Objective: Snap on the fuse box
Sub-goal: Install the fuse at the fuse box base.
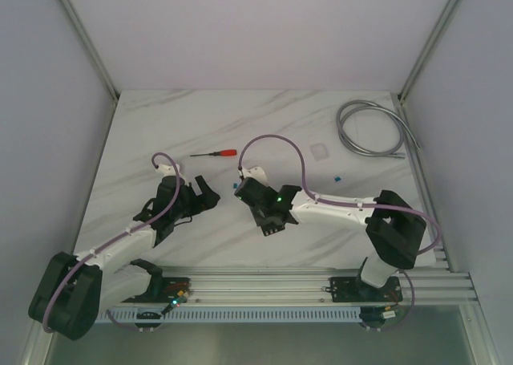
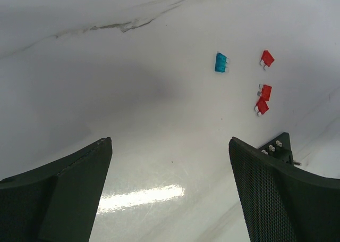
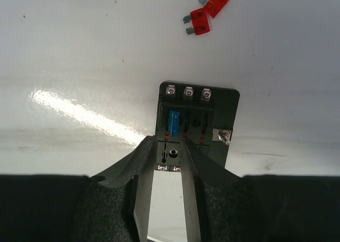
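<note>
Two padded fingers of the right gripper (image 3: 171,146) rise from the bottom of the right wrist view, drawn in to a narrow gap. Their tips lie over the near end of the fuse box (image 3: 197,122), which sits flat on the white table (image 3: 79,50). I cannot tell whether they pinch it or merely rest on it. A row of three screws lines the box's far edge, and one blue fuse (image 3: 173,118) stands seated in a slot on its face. Beyond the box, well apart from it, two loose red fuses (image 3: 201,21) lie touching each other.

Seen from the left wrist, the left gripper (image 2: 170,143) is spread wide and holds nothing, with bare table between its mesh-faced fingers (image 2: 64,194). A corner of the fuse box with its screws peeks out just behind the right-hand finger. Farther off lie a loose blue fuse (image 2: 221,62) and three red ones, two of them close together.

From above, both arms reach toward the middle of the table, their grippers near each other, and the right one covers most of the fuse box. A red-handled screwdriver (image 1: 215,153) lies beyond the left gripper. A small clear lid (image 1: 320,151) rests farther right, and a coiled grey cable (image 1: 370,128) sits in the far right corner.
</note>
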Action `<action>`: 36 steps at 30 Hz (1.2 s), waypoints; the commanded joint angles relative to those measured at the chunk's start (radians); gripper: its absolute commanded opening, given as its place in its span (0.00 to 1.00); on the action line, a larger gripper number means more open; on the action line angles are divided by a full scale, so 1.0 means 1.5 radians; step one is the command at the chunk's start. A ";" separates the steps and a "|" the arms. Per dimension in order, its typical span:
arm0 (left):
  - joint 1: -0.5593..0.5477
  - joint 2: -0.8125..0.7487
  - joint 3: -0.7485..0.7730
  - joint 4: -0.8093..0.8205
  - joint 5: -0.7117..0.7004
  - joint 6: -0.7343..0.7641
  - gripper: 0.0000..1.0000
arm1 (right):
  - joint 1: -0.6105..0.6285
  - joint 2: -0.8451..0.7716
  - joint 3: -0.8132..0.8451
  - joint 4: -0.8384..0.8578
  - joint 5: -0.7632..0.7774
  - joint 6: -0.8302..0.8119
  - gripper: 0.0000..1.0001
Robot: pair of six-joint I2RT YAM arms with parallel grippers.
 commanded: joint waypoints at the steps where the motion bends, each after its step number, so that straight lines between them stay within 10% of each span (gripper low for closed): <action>1: 0.005 -0.010 -0.009 0.012 0.009 -0.004 1.00 | -0.015 -0.019 0.008 0.004 0.002 0.021 0.30; 36: 0.005 -0.013 -0.011 0.012 0.015 -0.008 1.00 | -0.033 0.025 0.003 0.039 -0.063 0.030 0.29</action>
